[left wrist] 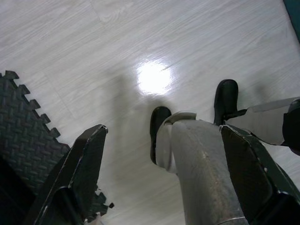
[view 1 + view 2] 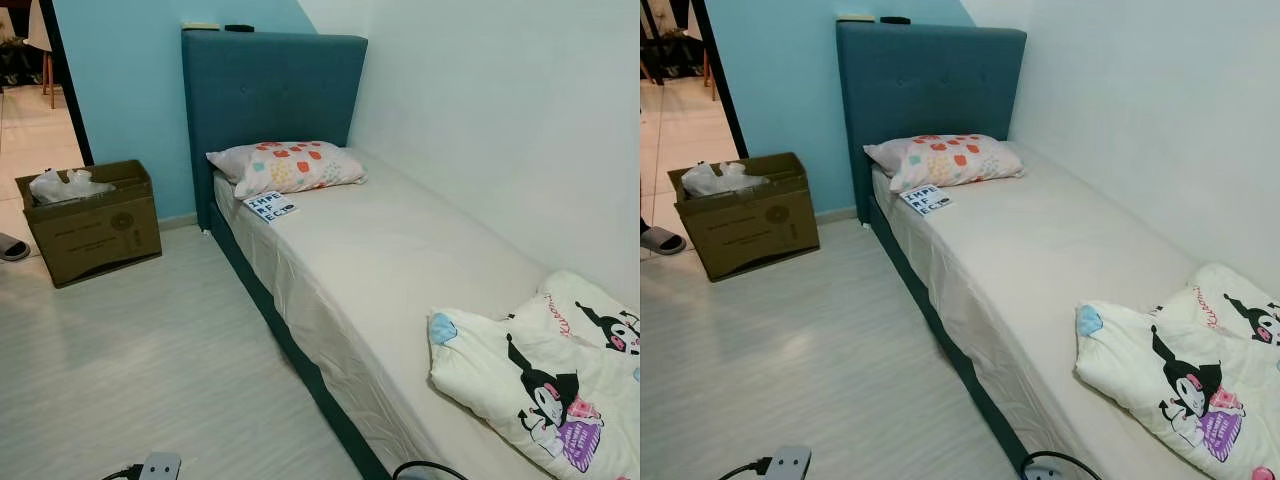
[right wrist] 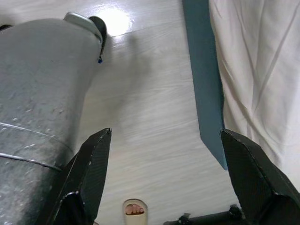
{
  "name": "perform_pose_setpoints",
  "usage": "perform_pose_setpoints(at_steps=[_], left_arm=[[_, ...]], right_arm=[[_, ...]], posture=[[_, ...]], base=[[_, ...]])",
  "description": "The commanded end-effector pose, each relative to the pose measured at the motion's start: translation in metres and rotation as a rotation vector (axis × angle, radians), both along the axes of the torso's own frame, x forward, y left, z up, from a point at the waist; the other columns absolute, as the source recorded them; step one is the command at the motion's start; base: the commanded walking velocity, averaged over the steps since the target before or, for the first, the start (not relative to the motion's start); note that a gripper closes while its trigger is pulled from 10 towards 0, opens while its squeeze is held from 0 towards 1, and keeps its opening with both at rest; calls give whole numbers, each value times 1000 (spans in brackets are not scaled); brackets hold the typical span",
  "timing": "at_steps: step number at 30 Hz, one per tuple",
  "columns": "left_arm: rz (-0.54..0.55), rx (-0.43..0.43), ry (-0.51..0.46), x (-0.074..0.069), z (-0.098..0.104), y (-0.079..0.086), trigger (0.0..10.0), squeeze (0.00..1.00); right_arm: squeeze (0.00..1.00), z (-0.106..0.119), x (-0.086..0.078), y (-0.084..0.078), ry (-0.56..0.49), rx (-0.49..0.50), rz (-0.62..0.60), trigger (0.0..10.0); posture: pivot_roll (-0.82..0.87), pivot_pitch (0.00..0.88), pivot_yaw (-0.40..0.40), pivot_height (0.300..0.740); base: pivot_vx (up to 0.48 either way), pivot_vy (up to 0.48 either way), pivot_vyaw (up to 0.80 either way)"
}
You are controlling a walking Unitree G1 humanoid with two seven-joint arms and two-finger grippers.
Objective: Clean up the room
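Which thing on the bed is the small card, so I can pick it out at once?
Start at the teal headboard and drop to the spotted pillow below it. The card lies flat on the cream sheet just in front of the pillow, near the mattress edge. It alone is white with bold black block letters.

Single bed [image 2: 400, 260] with a teal headboard [image 2: 270, 90] along the right wall, covered by a cream sheet. At its far end, a patterned pillow [image 2: 288, 166]; just beside it at the bed's left edge, a small lettered booklet [image 2: 270, 207]. At the near right, a crumpled cartoon-print blanket [image 2: 550, 375]. Pale wood-look floor [image 2: 150, 360] to the left carries an open cardboard box [image 2: 90, 220] far left and a slipper [image 2: 12, 247] beside it; part of the robot's left arm shows at the near edge.
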State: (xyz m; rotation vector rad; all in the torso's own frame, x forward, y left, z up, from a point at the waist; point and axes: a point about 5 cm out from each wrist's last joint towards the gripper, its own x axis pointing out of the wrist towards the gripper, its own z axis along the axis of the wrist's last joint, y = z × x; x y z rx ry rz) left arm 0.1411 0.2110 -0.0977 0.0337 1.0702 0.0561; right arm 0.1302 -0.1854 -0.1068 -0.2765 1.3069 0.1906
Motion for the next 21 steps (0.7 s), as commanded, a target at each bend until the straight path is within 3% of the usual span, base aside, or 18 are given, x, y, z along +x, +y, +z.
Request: perform_pose_setpoints(at_steps=[1,4,17,21], left_arm=[[8,-9,19,-5,-2,0,10000,0],[13,-8,18,-5,-2,1,10000,0],[12,0,12,-4,-1,3,10000,0],[3,-4,13,-3,-1,1,10000,0]], right_arm=[[0,0,1,-1,-4,-1,-14,10000],[0,-1,-1,2,11,-2,17,10000],[0,-1,-4,1,20,-1,9,10000],[0,-2,-5,0,17,1,-9,10000]], posture=[[225,0,-128,740],[226,0,-127,740],[218,0,-127,740],[213,0,-125,740]], base=[[0,-319,0],[0,-305,-767],[0,0,-758],[0,0,0]])
